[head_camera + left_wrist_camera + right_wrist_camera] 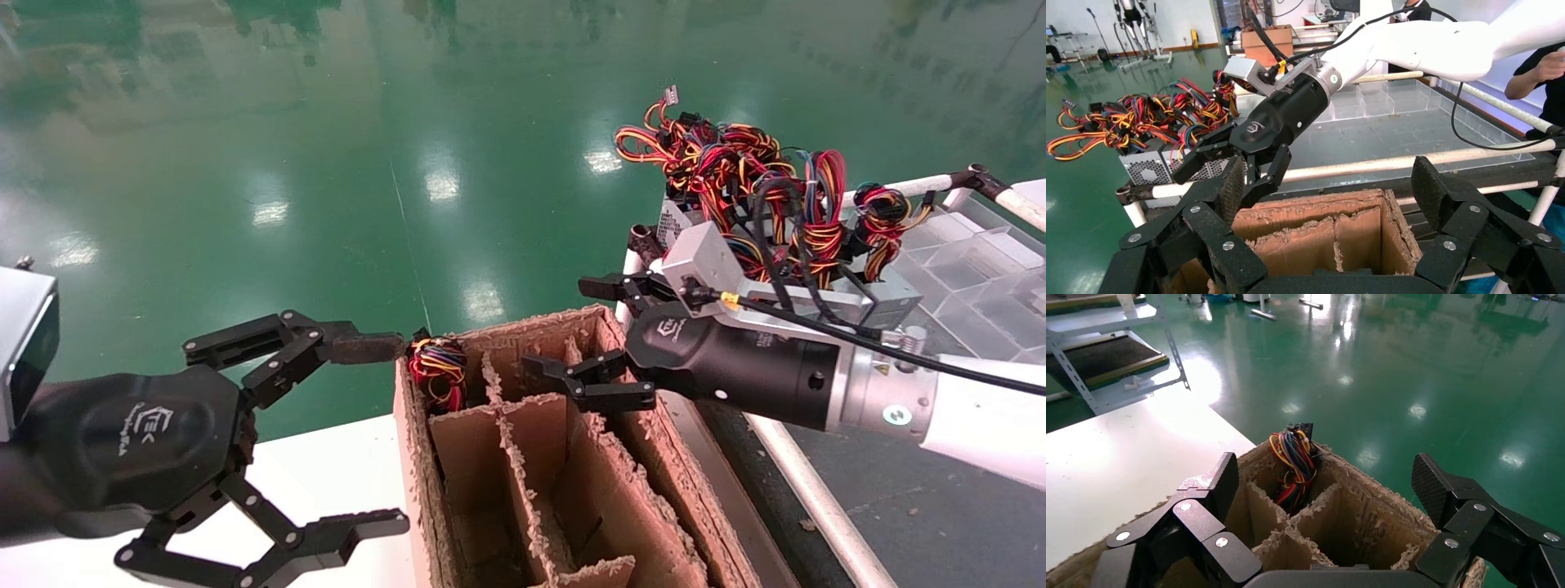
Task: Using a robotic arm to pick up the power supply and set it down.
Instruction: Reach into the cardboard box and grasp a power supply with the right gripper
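Our left gripper hangs beside the cardboard box, fingers spread. Our right gripper, fingers apart and empty, hovers over the box; the power supply sits just behind it.

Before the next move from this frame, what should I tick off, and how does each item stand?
1. Right hand open, empty: ok.
2. Left hand clear of brown cardboard divider box: cannot tell; one fingertip looks near its corner.
3. Free compartment: ok, several look empty.
4. Red-yellow wire bundle in corner compartment seated: cannot tell.
5. Grey perforated metal power supply on rack: ok.
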You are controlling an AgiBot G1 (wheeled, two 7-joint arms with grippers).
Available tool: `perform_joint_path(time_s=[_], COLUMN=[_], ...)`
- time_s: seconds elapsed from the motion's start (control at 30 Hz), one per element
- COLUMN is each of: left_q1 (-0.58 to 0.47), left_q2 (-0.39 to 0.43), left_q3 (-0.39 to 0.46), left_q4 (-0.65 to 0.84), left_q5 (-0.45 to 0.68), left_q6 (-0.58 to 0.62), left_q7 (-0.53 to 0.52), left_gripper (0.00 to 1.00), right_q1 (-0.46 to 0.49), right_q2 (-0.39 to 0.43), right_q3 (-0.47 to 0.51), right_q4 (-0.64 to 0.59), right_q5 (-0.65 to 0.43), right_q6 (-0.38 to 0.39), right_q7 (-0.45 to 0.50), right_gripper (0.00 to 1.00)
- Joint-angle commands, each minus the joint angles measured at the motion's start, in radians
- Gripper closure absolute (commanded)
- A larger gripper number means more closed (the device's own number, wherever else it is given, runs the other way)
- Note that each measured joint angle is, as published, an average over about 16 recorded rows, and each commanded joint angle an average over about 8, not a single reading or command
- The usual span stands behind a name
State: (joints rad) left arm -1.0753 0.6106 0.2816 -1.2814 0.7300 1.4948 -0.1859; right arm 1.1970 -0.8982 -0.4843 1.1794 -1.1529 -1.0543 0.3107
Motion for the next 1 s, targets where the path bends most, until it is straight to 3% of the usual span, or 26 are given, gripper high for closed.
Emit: perform_joint_path(time_s=[0.03, 0.23, 0.4, 0.6, 0.87, 1.0], left_q1=[0.0, 0.0, 0.0, -0.001, -0.001, -0.001], left_q2=[0.0, 0.0, 0.0, 0.0, 0.0, -0.001], left_q3=[0.0, 0.0, 0.001, 0.001, 0.002, 0.002], left_q4=[0.0, 0.0, 0.001, 0.001, 0.001, 0.001], left_q5=[0.0, 0.0, 0.0, -0.001, -0.001, -0.001], left_q6=[0.0, 0.0, 0.0, 0.0, 0.0, -0.001], left_q7=[0.0, 0.0, 0.001, 0.001, 0.001, 0.001], left_gripper=[0.0, 0.0, 0.0, 0.0, 0.0, 0.0], right_q1=[0.004, 0.033, 0.111, 0.155, 0.147, 0.145], right_q2=[-0.002, -0.097, -0.205, -0.306, -0.382, -0.404], right_q3=[-0.003, -0.059, -0.111, -0.128, -0.107, -0.104], right_q4=[-0.004, -0.083, -0.232, -0.37, -0.465, -0.498], right_q5=[-0.009, -0.075, -0.11, -0.115, -0.097, -0.102], right_q6=[0.008, 0.054, 0.037, 0.019, 0.037, 0.051], right_q7=[-0.002, 0.048, 0.108, 0.019, -0.195, -0.281], right_gripper=[0.0, 0.0, 0.0, 0.0, 0.99, 1.0])
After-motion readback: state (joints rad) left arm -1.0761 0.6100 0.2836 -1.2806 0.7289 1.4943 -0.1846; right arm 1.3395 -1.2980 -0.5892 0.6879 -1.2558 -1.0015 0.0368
